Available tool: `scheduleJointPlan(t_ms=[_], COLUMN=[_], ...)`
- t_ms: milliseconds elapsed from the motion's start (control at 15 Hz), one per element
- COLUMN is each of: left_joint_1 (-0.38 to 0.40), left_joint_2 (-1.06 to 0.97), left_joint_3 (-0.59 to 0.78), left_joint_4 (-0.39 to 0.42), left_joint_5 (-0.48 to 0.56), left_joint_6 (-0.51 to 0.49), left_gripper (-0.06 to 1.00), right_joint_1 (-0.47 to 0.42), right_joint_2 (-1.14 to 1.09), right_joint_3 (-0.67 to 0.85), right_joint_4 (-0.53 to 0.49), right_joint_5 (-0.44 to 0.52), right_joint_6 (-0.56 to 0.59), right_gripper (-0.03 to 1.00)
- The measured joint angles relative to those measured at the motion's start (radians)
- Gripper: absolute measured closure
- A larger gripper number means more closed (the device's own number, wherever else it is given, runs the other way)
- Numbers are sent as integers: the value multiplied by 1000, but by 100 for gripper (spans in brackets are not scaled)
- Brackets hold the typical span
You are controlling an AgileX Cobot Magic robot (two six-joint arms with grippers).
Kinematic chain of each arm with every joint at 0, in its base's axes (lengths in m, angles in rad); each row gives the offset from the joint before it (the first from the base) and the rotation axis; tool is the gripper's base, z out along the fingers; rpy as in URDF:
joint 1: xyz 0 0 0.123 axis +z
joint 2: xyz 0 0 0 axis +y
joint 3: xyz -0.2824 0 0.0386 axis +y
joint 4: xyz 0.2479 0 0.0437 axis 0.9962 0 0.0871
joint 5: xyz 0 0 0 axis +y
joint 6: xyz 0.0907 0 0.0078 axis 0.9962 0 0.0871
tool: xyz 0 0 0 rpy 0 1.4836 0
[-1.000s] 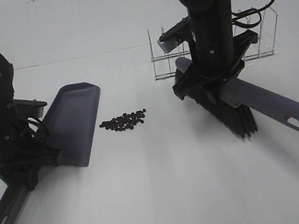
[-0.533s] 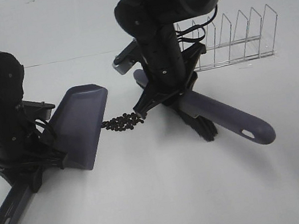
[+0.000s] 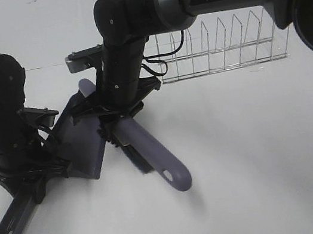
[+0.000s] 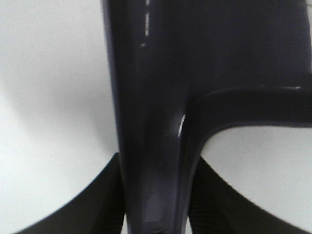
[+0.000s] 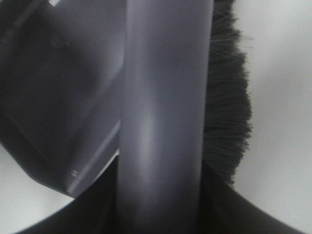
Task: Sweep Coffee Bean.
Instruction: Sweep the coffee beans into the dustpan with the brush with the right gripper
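Note:
My left gripper point(image 3: 24, 175) is shut on the handle of the purple-grey dustpan point(image 3: 85, 143), which rests tilted on the white table with its mouth to the right. In the left wrist view the dustpan handle point(image 4: 156, 122) fills the frame between the jaws. My right gripper point(image 3: 116, 110) is shut on the purple brush point(image 3: 159, 160), reaching across to the dustpan's mouth. The brush's black bristles point(image 3: 137, 157) touch the pan's edge. The right wrist view shows the brush handle point(image 5: 163, 122), bristles point(image 5: 229, 117) and the dustpan point(image 5: 53, 97) beside it. The coffee beans are partly hidden behind the brush and arm.
A wire dish rack point(image 3: 222, 44) stands at the back right of the white table point(image 3: 262, 165). The dustpan's handle end point(image 3: 7, 231) points toward the front left edge.
My right arm has swept the brush left, from right of the beans up to the dustpan's mouth. The bean cluster, visible before, is now partly out of sight. The left arm held still.

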Motion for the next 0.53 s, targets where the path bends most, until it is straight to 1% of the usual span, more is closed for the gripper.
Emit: scheduleJointPlan(t_ms=[133,200,267,400,533], left_joint_1=[0,0,0,0,0], left_joint_2=[0,0,0,0,0], left_joint_3=[0,0,0,0,0], left_joint_4=[-4,-8,-13,-22,-26], left_joint_5=[2,3,4,7,10], left_joint_6=[0,0,0,0,1], left_gripper=[62,62,62,62,62], right_joint_1=[0,0,0,0,0], right_joint_2=[3,5,8,13,5], right_joint_3=[0,0,0,-2,-22], right_joint_4=[116,171,216,273,319], right_joint_5=[-85,-111,-123,-129,-102], right_joint_6=[-4,-13,-35,-82,-146], right_gripper=[66,66,66,66,66])
